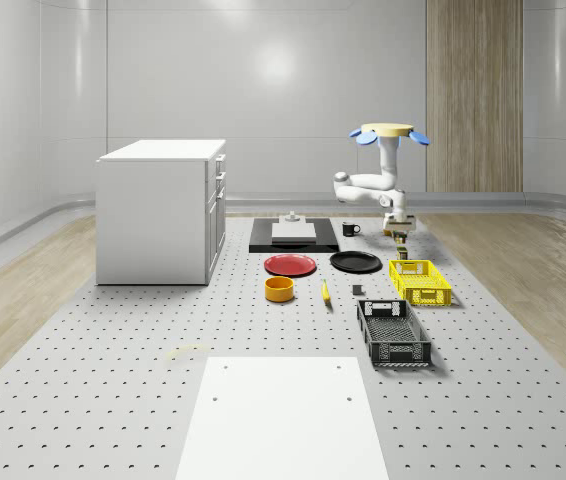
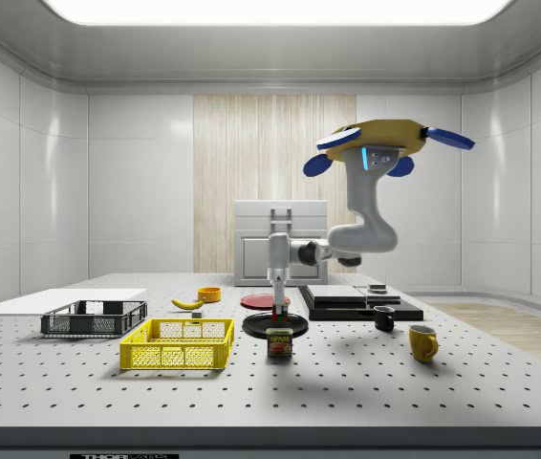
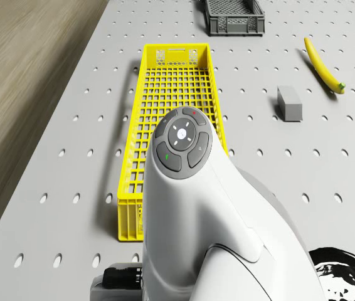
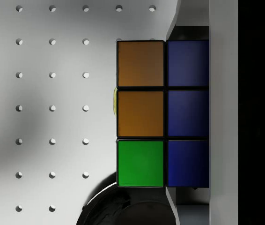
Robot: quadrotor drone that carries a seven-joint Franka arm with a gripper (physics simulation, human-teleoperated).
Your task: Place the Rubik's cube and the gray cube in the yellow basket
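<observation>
My drone [image 2: 385, 143] hovers above the table's far right part, beyond the yellow basket [image 1: 420, 282]. The arm hangs down, and the gripper [image 2: 278, 302] is shut on the Rubik's cube [image 4: 141, 115], whose orange, green and blue tiles face the wrist view. The cube hangs a little above the table, just past the side view's right end of the yellow basket [image 2: 179, 344] and over a Spam can [image 2: 279, 341]. The gray cube [image 1: 357, 291] lies on the table beside the basket; it is also in the drone view [image 3: 289, 103], next to the yellow basket [image 3: 174, 125].
A dark basket [image 1: 393, 333] sits in front of the yellow one. A banana [image 1: 325, 292], orange bowl [image 1: 279, 289], red plate [image 1: 290, 264] and black plate [image 1: 355, 262] lie mid-table. A white cabinet [image 1: 163, 210] stands left. A black mug [image 2: 383, 318] and a yellow mug [image 2: 423, 341] stand right.
</observation>
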